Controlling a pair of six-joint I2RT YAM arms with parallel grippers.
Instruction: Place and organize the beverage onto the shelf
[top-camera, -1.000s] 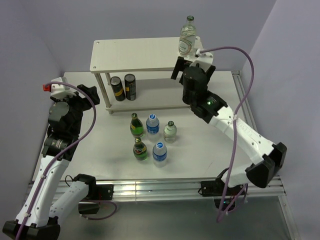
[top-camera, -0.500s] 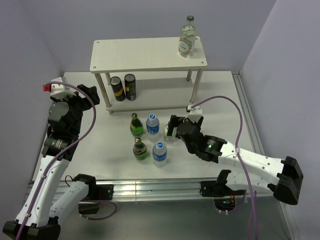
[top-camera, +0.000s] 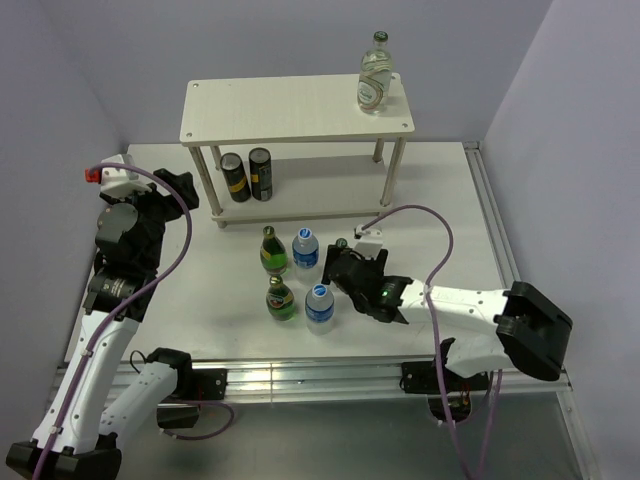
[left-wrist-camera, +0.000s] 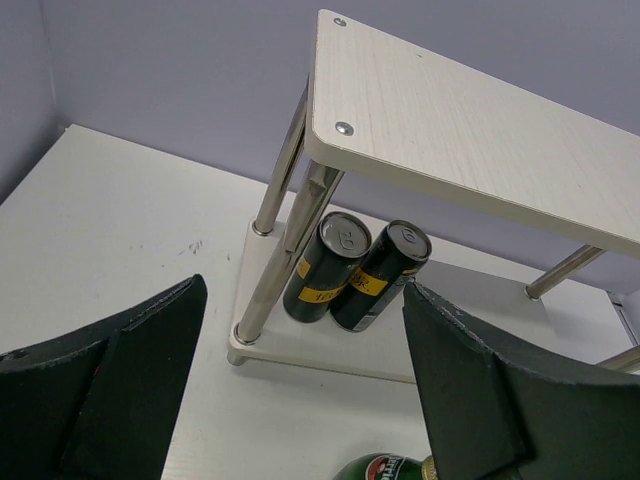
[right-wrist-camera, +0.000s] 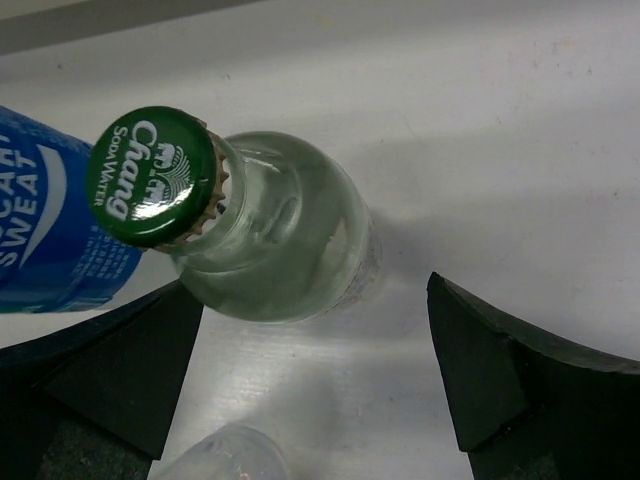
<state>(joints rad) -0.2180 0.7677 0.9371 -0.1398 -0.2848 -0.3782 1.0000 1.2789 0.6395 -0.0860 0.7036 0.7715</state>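
The desk (top-camera: 440, 200) holds the shelf (top-camera: 290, 110), with one glass bottle (top-camera: 374, 85) on its top board's right end and two cans (top-camera: 247, 175) below. The right end effector (right-wrist-camera: 312, 295) has dropped from there and is spread just short of a green-capped bottle (right-wrist-camera: 270, 240), not yet pinching it, so the next pick is probably starting. The left end effector (left-wrist-camera: 300, 380) hangs spread near the shelf.

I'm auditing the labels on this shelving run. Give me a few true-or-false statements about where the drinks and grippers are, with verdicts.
1. A clear glass bottle stands on the top board of the shelf. True.
2. Two black cans stand on the top board. False: they are on the lower board.
3. The right gripper has its fingers open just short of a green-capped bottle. True.
4. The left gripper grips a can. False: it is open and holds nothing.
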